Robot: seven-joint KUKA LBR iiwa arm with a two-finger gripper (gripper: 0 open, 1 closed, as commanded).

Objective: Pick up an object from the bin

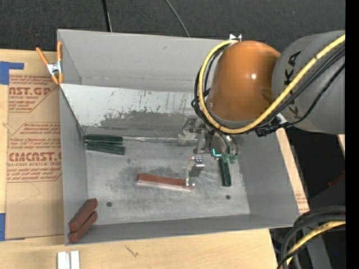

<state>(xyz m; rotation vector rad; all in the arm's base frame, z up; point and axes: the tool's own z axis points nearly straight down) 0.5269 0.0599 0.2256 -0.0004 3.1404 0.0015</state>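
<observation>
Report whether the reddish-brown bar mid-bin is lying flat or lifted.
Lying flat: the bar rests full-length on the bin floor, right end beside the tool.

one camera looks down into the bin point(140, 66) from above.

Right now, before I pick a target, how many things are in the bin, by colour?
Green: 3, two bars side by side at left and a short stick at right.
Red-brown: 3, a flat bar mid-floor and two blocks in the lower-left corner.
Total: 6
</observation>
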